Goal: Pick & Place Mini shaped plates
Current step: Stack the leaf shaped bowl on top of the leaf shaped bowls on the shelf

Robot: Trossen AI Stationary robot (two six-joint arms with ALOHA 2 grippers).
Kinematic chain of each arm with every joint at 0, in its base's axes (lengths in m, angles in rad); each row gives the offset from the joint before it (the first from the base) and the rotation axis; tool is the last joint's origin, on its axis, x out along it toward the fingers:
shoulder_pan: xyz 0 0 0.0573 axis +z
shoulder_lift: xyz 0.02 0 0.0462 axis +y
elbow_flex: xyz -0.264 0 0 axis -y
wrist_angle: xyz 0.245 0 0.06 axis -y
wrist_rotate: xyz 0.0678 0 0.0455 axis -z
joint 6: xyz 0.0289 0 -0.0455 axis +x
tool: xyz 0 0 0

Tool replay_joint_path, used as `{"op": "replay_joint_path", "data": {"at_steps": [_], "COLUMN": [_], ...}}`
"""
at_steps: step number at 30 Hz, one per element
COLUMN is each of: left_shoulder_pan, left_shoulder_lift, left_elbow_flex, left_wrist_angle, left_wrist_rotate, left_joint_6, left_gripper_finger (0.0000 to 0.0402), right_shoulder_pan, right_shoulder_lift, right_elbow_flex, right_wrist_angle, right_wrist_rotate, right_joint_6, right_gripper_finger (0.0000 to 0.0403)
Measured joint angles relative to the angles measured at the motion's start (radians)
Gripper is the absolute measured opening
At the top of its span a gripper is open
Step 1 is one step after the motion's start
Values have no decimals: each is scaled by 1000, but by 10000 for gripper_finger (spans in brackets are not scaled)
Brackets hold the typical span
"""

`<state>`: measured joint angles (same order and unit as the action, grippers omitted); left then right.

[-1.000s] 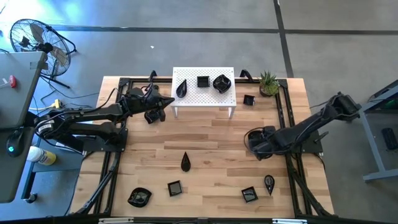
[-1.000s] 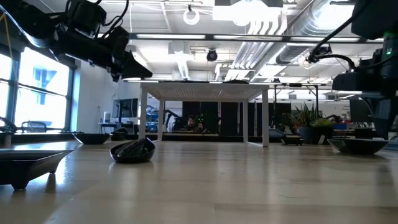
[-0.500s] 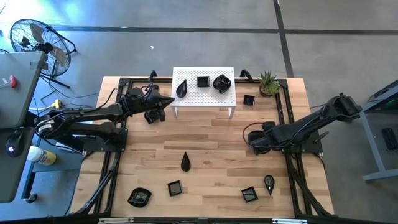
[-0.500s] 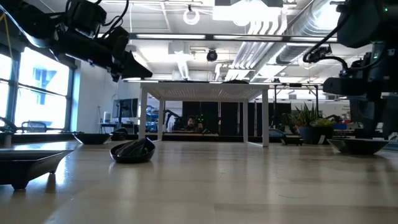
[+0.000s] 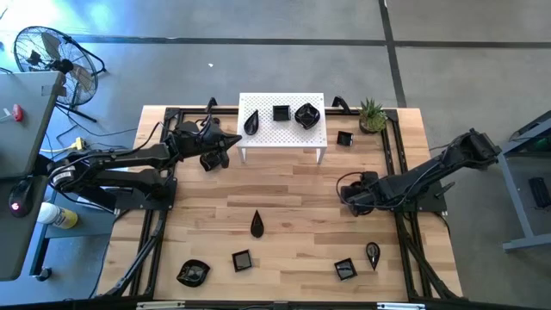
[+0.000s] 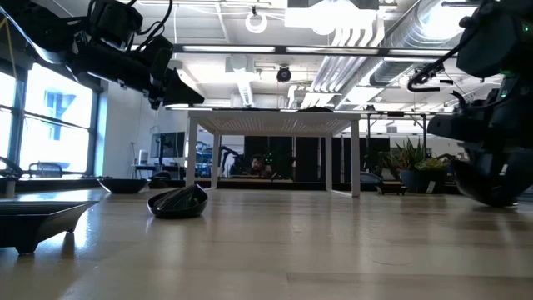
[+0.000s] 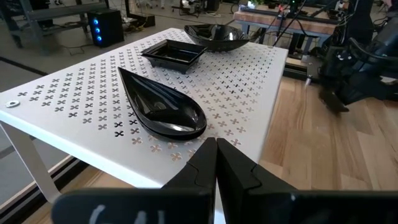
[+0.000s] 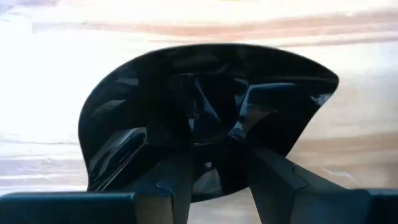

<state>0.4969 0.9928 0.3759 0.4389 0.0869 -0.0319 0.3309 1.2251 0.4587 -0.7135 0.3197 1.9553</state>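
a: what is done, read left to right?
b: three mini plates [image 5: 281,114] are set on the white stand [image 5: 258,139], just beyond the shut left tool [image 5: 234,140].
a: and left?
b: six remain on the counter [image 5: 293,207]; one rounded plate [image 8: 205,118] is gripped by the right tool [image 8: 214,165], jaws part open.

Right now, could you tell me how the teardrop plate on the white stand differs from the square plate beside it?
The teardrop plate is long, with one pointed end and a smooth rounded bowl; the square plate has four straight sides and a flat raised rim. The teardrop plate lies nearer the stand's edge. Both are glossy black and rest upright.
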Motion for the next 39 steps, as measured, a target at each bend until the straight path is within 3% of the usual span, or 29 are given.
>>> {"op": "replay_joint_path", "data": {"at_steps": [9,15,21,29,33,39], "left_shoulder_pan": [0,0,0,0,0,0], "left_shoulder_lift": [0,0,0,0,0,0], "left_elbow_flex": [0,0,0,0,0,1], "left_wrist_angle": [0,0,0,0,0,-1], "left_wrist_rotate": [0,0,0,0,0,1], "left_joint_6": [0,0,0,0,0,0], "left_gripper_finger": [1,1,1,1,1,1], "right_shoulder_pan": [-3,-4,-4,-29,-111,-203], "right_shoulder_lift": [-1,-9,-76,-158,-130,-61], "right_elbow_flex": [18,18,18,18,17,17], "right_wrist_angle": [2,-55,-171,-170,-109,43], "right_wrist_rotate": [72,6,-64,67,66,-30], "right_joint_6": [-94,-95,-57,-177,-333,-571], "right_gripper_finger": [95,75,100,136,105,13]}}
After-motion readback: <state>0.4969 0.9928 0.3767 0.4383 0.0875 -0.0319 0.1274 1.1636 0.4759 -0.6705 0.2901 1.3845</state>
